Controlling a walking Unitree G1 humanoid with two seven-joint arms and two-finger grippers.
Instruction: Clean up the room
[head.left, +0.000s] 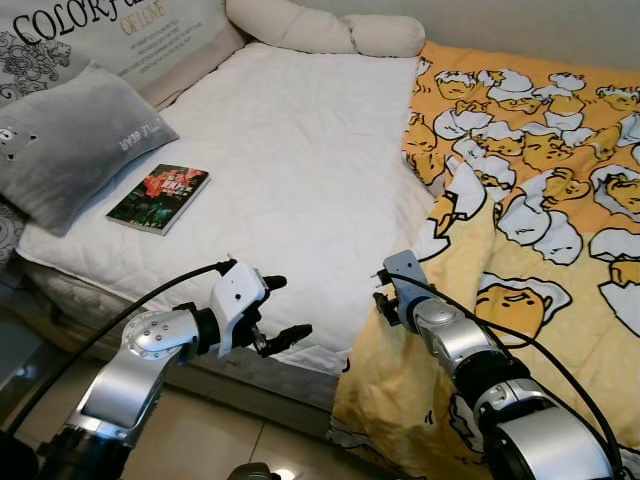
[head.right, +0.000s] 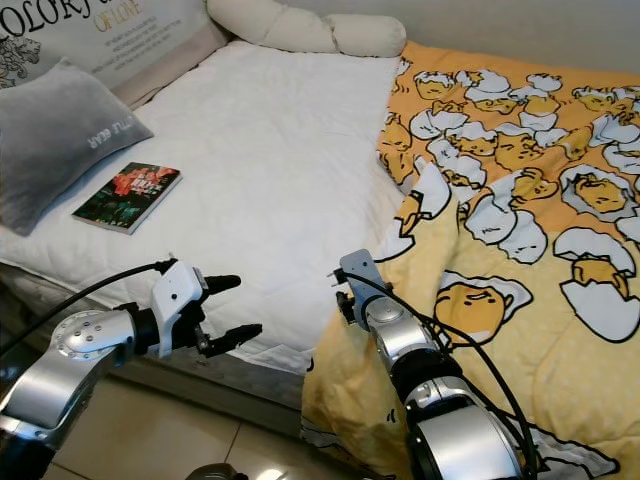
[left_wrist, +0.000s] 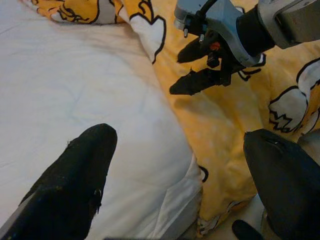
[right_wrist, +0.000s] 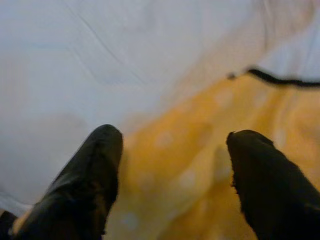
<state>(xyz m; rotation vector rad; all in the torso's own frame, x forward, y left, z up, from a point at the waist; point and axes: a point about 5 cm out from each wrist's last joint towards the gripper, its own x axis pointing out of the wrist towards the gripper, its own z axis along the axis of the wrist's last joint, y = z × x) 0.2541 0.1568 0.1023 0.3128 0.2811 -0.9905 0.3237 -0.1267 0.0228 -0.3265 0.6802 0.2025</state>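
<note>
A wide bed with a white quilted mattress cover takes up the upper and middle part of the head views. Over its right half lies a yellow blanket printed with white-and-yellow cartoon egg figures, its near corner hanging over the bed's front edge toward the tan tiled floor at lower centre. A thin paperback book with a dark red and green cover lies flat on the white cover at centre left, just beside a grey velvet pillow in the upper left. A cream bolster cushion runs along the top.

The left gripper hovers at lower centre left, before the bed's front edge, jaws spread apart and holding nothing. The right gripper sits at the blanket's hanging edge at lower centre, jaws open above the yellow fabric where it meets the white cover, not clamped on it.
</note>
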